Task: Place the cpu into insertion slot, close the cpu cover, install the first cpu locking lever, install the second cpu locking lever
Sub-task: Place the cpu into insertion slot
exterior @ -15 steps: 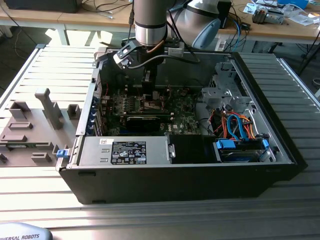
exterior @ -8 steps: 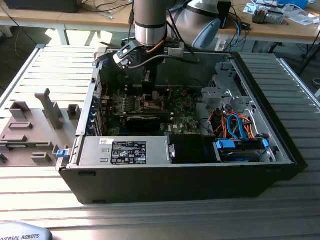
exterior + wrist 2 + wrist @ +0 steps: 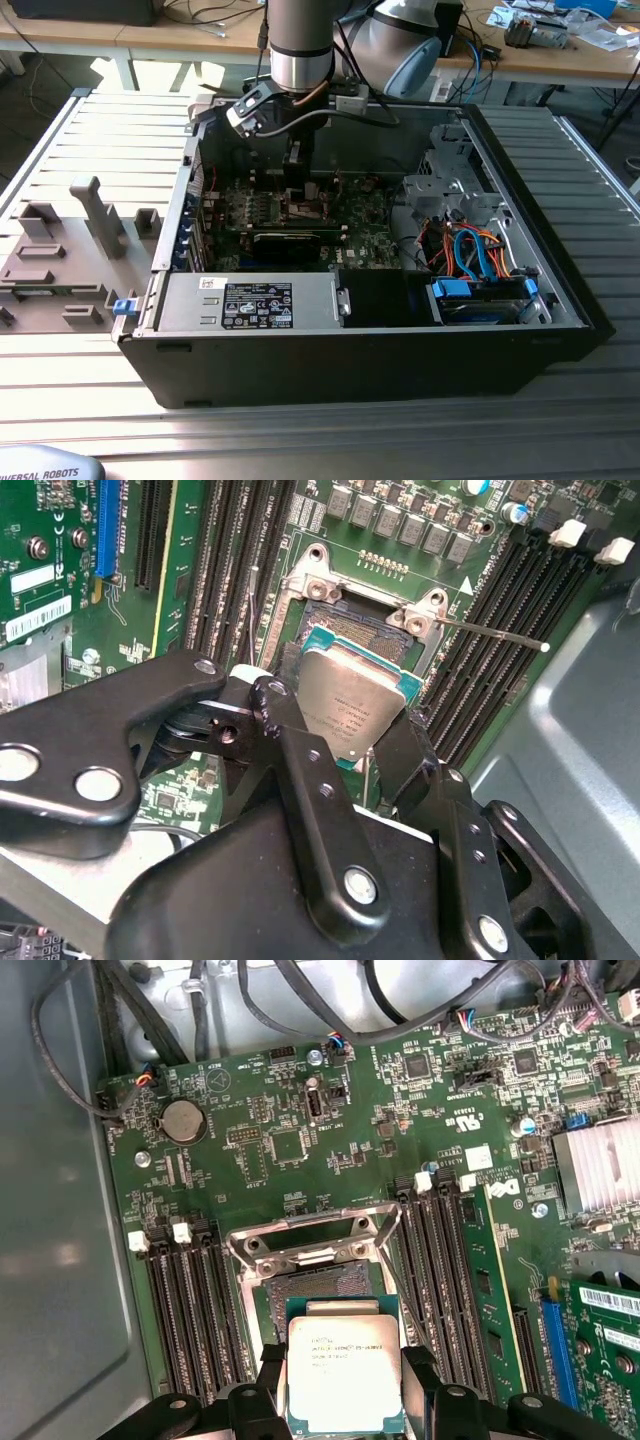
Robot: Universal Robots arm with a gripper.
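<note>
The black two-finger gripper (image 3: 335, 720) pinches the small square silver-topped cpu (image 3: 345, 1380) over the dark metal-rimmed insertion slot (image 3: 312, 1280), mid green motherboard (image 3: 260, 1110). The silvery windowed cpu cover (image 3: 310, 1222) is raised. Set down tilted or off-square, the chip could bend socket pins.

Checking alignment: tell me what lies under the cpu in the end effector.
Under the cpu, gripped by the end effector, lies the open insertion slot; its dark contact field and metal rim show. The chip hides part of it.
</note>
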